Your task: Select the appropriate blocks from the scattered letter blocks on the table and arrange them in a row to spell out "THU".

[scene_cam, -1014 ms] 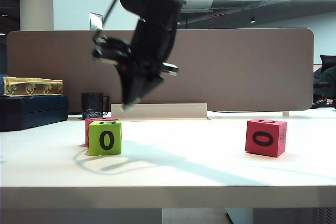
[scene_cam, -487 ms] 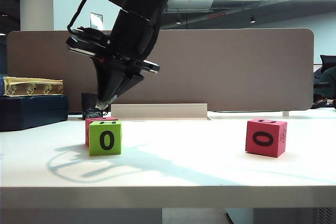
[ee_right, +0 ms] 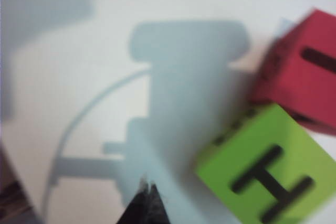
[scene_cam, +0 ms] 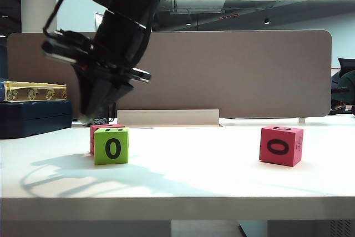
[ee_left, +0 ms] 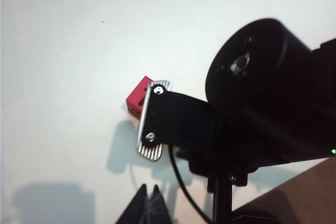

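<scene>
A lime green block (scene_cam: 111,145) stands at the left of the table (scene_cam: 194,176), with a 0 on its front. In the right wrist view its top (ee_right: 268,174) carries an H. A pinkish-red block (scene_cam: 100,130) (ee_right: 304,77) touches it from behind. Another red block (scene_cam: 281,145) with a 0 sits apart at the right. My right gripper (scene_cam: 89,119) (ee_right: 147,187) hangs shut and empty, just left of and above the green block. My left gripper (ee_left: 148,190) is shut and empty above bare table. Its view shows a red block (ee_left: 137,98) half hidden behind the other arm.
A black mug (scene_cam: 105,116) stands behind the left blocks, partly covered by the arm. A dark blue case (scene_cam: 33,119) with a yellow box on top lies at the far left. A tan divider (scene_cam: 249,70) closes the back edge.
The right arm has swung steadily leftward in the exterior view, its shut tip passing from right of the green block to its left side. The blocks have not moved.
</scene>
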Controlling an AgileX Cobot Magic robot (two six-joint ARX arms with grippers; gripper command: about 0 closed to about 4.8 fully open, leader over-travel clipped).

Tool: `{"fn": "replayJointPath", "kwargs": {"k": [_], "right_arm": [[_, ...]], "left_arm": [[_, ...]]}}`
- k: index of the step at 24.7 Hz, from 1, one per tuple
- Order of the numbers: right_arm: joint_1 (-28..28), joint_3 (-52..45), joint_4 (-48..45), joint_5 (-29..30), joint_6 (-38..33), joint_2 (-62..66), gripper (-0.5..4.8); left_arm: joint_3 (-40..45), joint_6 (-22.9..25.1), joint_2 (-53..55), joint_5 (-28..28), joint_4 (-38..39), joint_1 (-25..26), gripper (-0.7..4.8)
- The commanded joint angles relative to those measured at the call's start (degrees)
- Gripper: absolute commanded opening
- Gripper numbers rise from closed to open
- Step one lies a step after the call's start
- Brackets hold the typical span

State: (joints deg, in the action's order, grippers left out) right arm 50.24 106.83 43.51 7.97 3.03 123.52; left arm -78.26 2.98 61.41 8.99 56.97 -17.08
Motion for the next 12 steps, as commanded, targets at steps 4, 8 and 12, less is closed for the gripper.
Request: {"fn": "replayJointPath", "kwargs": {"k": [4,8,12], "right_arm": [[-5.1,0.2,6.2,-4.1,-1.2,-0.4,0.02],[-6.6,0.2,6.3,1.4,-3.1,-0.3,1.63],[-5.7,0.2,6.1,1.4,-3.0,-0.3,2.93]], "left_arm": [[-0.1,0.0,0.1,0.0,0.6,0.1,-0.06],[-0.1,0.0,0.1,0.1,0.1,0.1,-0.06],[-0.1,0.0,0.1,0.1,-0.1,0.1,-0.06]]}}
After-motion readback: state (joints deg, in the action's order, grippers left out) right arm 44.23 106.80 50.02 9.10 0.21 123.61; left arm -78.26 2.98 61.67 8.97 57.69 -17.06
